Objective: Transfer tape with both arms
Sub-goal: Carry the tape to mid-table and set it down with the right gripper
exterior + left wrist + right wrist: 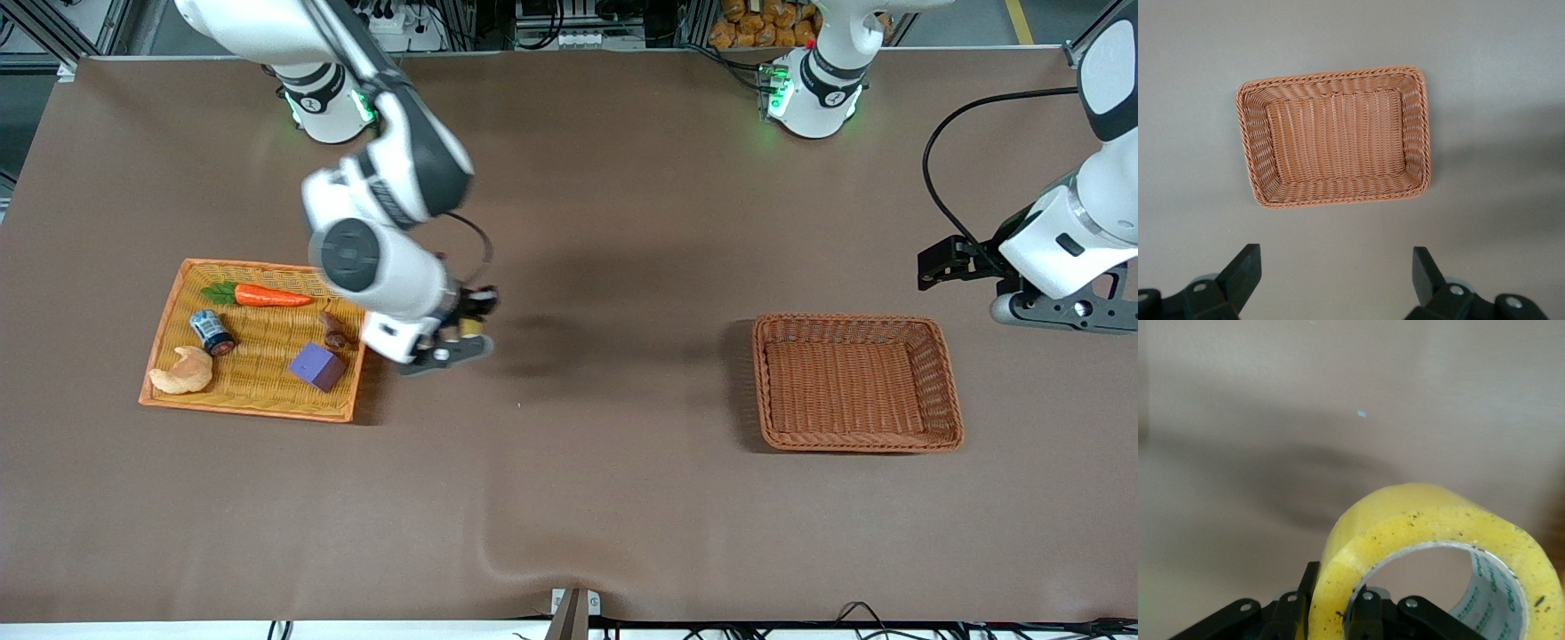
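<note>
Tape (1431, 540) sits clamped by its wall in my right gripper (1331, 613) over bare table beside the yellow tray (169, 307), so I carry it level toward my waiting, wide-open left gripper (1331, 277)

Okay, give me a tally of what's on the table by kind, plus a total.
Baskets: 2, the flat tray basket and the deep empty basket.
Food toys: 2, carrot and croissant.
Cans: 1.
Purple cubes: 1.
Small brown items: 1, kind unclear.
Tape rolls: 1, held in the right tool.
Total: 8

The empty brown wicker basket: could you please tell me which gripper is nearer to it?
Left. The left gripper hovers open just beside the brown wicker basket; the right gripper, holding the yellow tape roll, is by the orange tray.
</note>
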